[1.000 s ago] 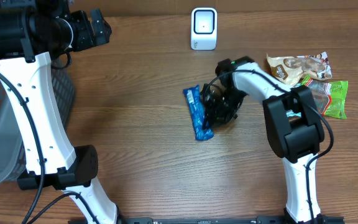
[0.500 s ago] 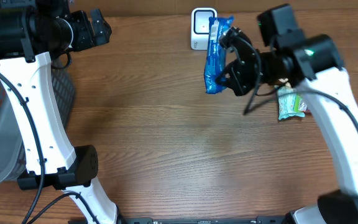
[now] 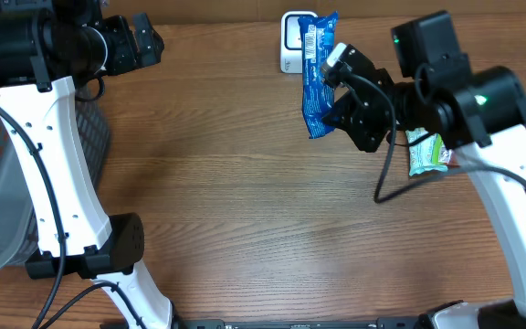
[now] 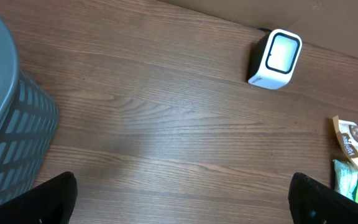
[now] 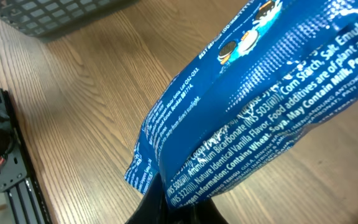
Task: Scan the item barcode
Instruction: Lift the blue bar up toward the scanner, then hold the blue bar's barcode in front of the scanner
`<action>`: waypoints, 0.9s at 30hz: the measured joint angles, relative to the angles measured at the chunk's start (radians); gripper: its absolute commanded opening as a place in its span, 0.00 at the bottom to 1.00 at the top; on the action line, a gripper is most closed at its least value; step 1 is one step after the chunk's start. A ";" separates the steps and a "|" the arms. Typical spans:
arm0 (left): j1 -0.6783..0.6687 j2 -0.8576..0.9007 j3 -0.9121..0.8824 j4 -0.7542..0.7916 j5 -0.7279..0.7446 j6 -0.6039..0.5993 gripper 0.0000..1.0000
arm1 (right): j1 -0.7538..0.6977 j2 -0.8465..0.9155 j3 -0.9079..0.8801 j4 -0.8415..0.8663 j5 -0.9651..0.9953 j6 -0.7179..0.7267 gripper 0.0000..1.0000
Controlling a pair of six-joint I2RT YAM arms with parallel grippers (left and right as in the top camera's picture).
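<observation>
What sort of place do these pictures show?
Probably a mock shop checkout set up on a wooden table: a white barcode scanner, a grey basket, loose snack packets, and a blue packet held up near the scanner.

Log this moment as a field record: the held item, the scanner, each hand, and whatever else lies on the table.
held item: blue snack packet, held above the table, its upper end overlapping the scanner in the overhead view
scanner: white scanner, standing near the far edge
right hand: right hand shut on the blue snack packet
left hand: left hand open, empty, off at the far left
other items: green packet and brown packet on the right; grey basket on the left
</observation>
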 measured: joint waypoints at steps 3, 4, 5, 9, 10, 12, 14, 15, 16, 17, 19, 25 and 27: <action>0.000 0.000 0.000 0.000 0.000 0.000 1.00 | 0.000 -0.027 0.000 -0.002 0.000 -0.033 0.04; 0.000 0.000 0.000 0.000 0.000 0.000 1.00 | 0.000 -0.030 0.000 -0.003 0.000 -0.043 0.04; 0.000 0.000 0.000 0.000 0.000 0.000 1.00 | 0.000 -0.031 0.000 -0.005 0.000 -0.060 0.04; 0.000 0.000 0.000 0.000 0.000 0.000 1.00 | 0.000 -0.030 0.000 -0.008 -0.003 -0.092 0.04; 0.000 0.000 0.000 0.000 0.000 0.000 1.00 | 0.000 -0.030 0.000 -0.006 -0.004 -0.100 0.04; 0.000 0.000 0.000 0.000 0.000 0.000 1.00 | 0.000 -0.030 0.000 0.007 -0.003 -0.104 0.04; 0.000 0.000 0.000 0.000 0.000 0.000 1.00 | 0.000 -0.030 0.000 0.033 0.001 -0.107 0.04; 0.000 0.000 0.000 0.000 0.000 0.000 1.00 | 0.000 -0.026 0.000 0.053 0.012 -0.095 0.04; 0.000 0.000 0.000 0.000 0.000 0.000 1.00 | 0.000 -0.017 0.000 0.093 0.035 -0.067 0.04; 0.000 0.000 0.000 0.000 0.000 0.000 1.00 | 0.004 -0.005 0.000 0.117 0.064 -0.039 0.04; 0.000 0.000 0.000 0.000 0.000 0.000 1.00 | 0.012 0.033 0.000 0.162 0.147 0.037 0.04; 0.000 0.000 0.000 0.000 0.000 0.000 1.00 | 0.072 0.198 -0.003 0.271 0.542 0.277 0.04; 0.000 0.000 0.000 0.000 0.000 0.000 1.00 | 0.097 0.244 -0.005 0.318 0.694 0.318 0.04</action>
